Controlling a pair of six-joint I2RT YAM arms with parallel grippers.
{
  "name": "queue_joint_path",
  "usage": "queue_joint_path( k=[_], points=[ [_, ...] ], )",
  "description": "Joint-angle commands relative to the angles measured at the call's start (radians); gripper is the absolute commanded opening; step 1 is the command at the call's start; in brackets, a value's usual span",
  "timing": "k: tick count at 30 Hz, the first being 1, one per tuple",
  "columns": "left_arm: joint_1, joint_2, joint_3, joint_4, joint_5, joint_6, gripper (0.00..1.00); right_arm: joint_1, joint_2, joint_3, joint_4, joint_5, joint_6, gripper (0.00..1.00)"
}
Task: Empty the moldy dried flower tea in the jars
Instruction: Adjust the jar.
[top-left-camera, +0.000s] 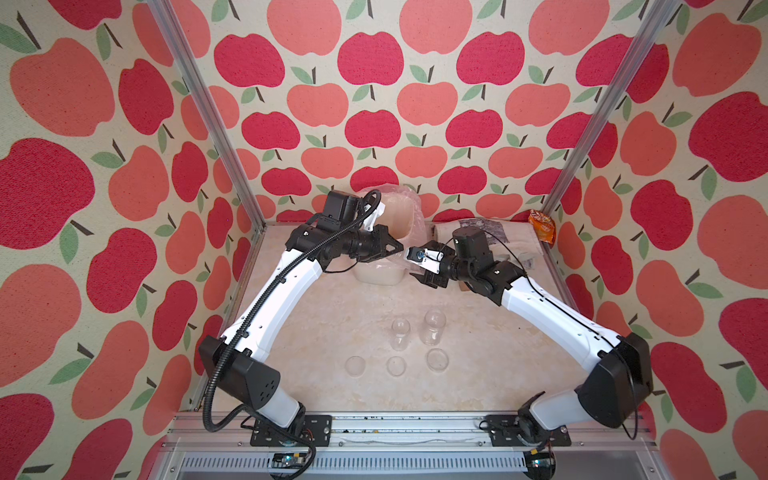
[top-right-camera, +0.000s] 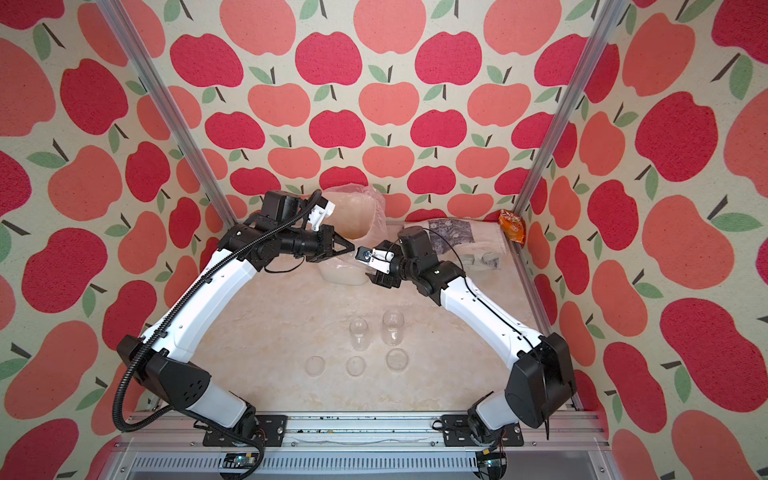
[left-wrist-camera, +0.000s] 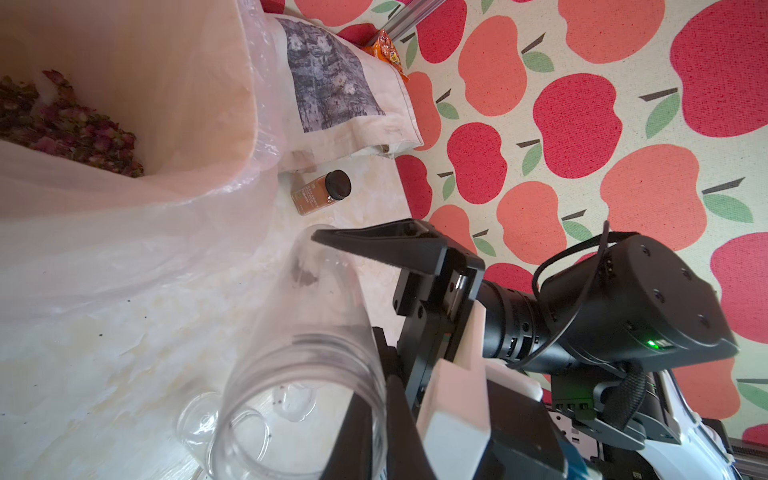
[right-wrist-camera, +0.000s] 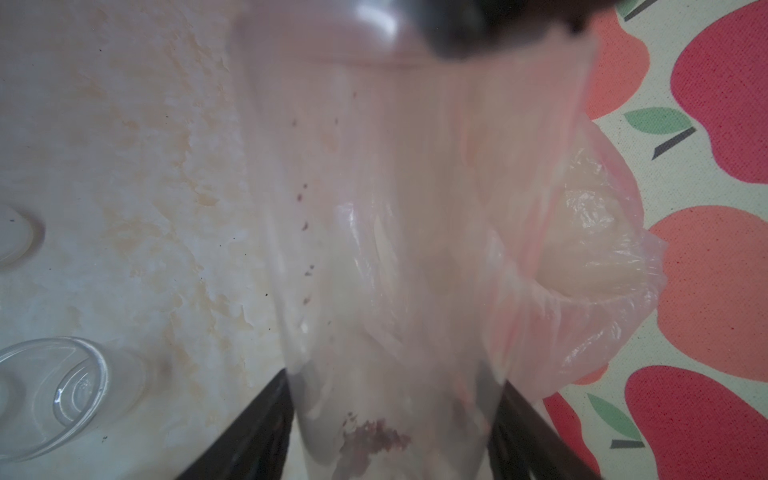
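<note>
- Right claw (right-wrist-camera: 395, 376): the held jar (right-wrist-camera: 374, 208) is seen between its two black fingers, which are opening around it, not gripping it.
- Left claw (top-left-camera: 397, 248): closed to a point, with the tip just beside the right claw at the held jar's mouth end. It holds the jar by the rim.
- The held jar is kept off the table (top-left-camera: 332, 324), just beside the bin (top-left-camera: 397, 220), which sits beyond both claws.
- Handling, as judged: nearly empty, so light. The clear wall is stiff and smooth, so likely slippery. Glass or plastic cannot be told.
- It is best taken mid-body across the diameter. A rim pinch is judged weak.
- Dried flower tea (right-wrist-camera: 370, 432): a small clump and specks are stuck to the inner wall, so a tap or shake is probably needed.
- Right wrist view alone: both fingers flanking the held jar, and the clump up close.
- Left wrist view alone: the tea heap (left-wrist-camera: 62, 120) inside the bin, and the amber jar (left-wrist-camera: 320, 193) on the table near the right claw.
- Top views alone: two jars (top-left-camera: 400, 332) and three lids (top-left-camera: 396, 365) on the table, well apart from both claws, toward the arm bases. The held jar is barely made out there.
</note>
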Motion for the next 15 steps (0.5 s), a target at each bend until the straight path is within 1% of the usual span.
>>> queue_joint_path(
  k=[1,4,7,12,15],
  points=[
    [0.009,-0.015,-0.009,0.031,-0.009,0.031,0.00,-0.029,-0.056,-0.021,0.013,-0.035,0.033,0.87],
    [0.011,-0.015,-0.009,0.059,0.010,0.027,0.00,-0.054,-0.089,-0.038,0.020,-0.064,0.049,0.95],
    [0.014,-0.013,-0.006,0.093,0.026,0.022,0.00,-0.081,-0.130,-0.062,0.045,-0.099,0.091,0.99],
    [0.022,0.001,0.034,0.131,0.054,0.032,0.00,-0.129,-0.217,-0.110,0.122,-0.195,0.264,0.99],
    [0.045,0.012,0.067,0.147,0.068,0.039,0.00,-0.148,-0.264,-0.130,0.181,-0.212,0.417,0.99]
  ],
)
